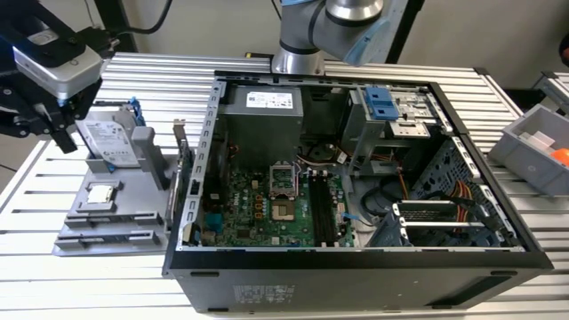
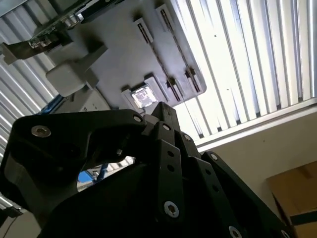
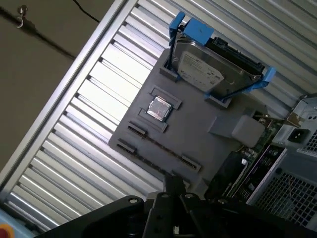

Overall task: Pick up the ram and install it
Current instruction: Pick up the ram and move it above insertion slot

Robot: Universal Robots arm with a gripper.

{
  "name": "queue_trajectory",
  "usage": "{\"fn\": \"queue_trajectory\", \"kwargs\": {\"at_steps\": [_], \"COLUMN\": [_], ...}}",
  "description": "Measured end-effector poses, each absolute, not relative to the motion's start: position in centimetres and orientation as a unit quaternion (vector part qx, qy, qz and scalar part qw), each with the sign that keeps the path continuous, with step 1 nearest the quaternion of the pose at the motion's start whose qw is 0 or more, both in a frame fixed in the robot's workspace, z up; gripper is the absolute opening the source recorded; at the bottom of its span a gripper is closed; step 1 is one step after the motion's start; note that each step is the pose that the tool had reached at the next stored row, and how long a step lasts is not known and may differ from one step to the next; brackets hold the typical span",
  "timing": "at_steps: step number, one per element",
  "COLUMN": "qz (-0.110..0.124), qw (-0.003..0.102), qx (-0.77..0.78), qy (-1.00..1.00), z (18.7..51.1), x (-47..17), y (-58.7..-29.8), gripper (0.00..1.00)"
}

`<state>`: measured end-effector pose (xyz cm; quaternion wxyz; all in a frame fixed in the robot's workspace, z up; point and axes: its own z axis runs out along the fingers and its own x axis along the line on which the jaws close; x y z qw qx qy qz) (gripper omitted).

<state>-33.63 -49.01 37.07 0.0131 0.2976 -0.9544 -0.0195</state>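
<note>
My gripper hangs at the exterior view's left, above the far left part of a grey holder tray. In both wrist views its black fingers close to one tip, shut, with nothing seen between them. The ram is hidden from me. The tray's two long slots show just a thin dark line. An open computer case holds the green motherboard with its long black slots.
On the tray stand a silver hard drive in a blue bracket and a small square processor chip. An upright card stands between tray and case. A grey bin sits at the right.
</note>
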Motion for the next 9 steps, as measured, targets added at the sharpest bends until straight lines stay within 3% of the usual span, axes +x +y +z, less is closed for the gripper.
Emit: {"fn": "queue_trajectory", "kwargs": {"at_steps": [9], "qz": [-0.015], "qw": [0.015], "qx": [0.349], "qy": [-0.937], "z": [37.07], "x": [-33.63], "y": [-48.92], "gripper": [0.00]}}
